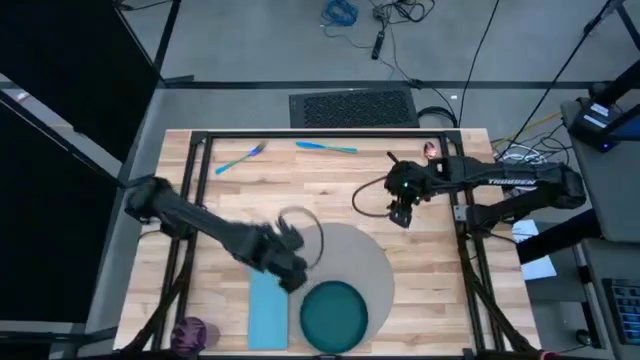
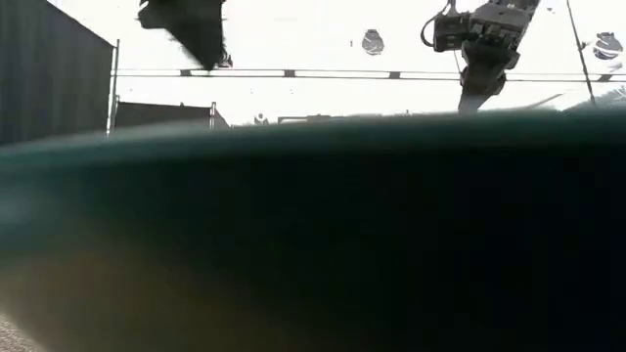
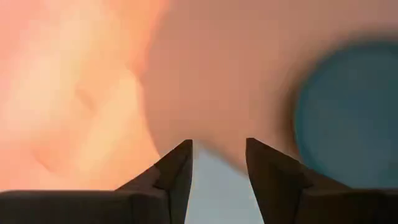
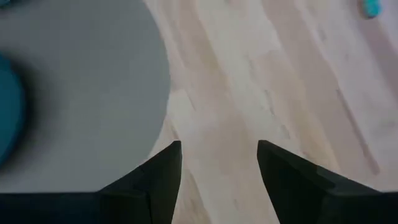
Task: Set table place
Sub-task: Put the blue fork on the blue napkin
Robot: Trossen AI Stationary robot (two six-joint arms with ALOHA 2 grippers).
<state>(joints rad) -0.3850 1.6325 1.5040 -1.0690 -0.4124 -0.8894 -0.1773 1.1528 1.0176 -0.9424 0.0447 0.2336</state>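
Looking down, I see my left tool (image 1: 292, 268) with its fingers spread apart and holding nothing, over the grey mat's (image 1: 375, 262) edge, by the blue napkin (image 1: 267, 312). My right tool (image 1: 400, 216) hangs open and empty over bare wood on the surface (image 1: 330, 175). The teal plate (image 1: 334, 315) sits on the mat.

A dark ribbed floor mat (image 1: 352, 106) lies on the grey floor just past the table's far edge. Beyond it, a blue cable bundle (image 1: 340, 12) and black cords (image 1: 395, 14) trail; white papers, possibly, (image 1: 536, 268) sit right of it.
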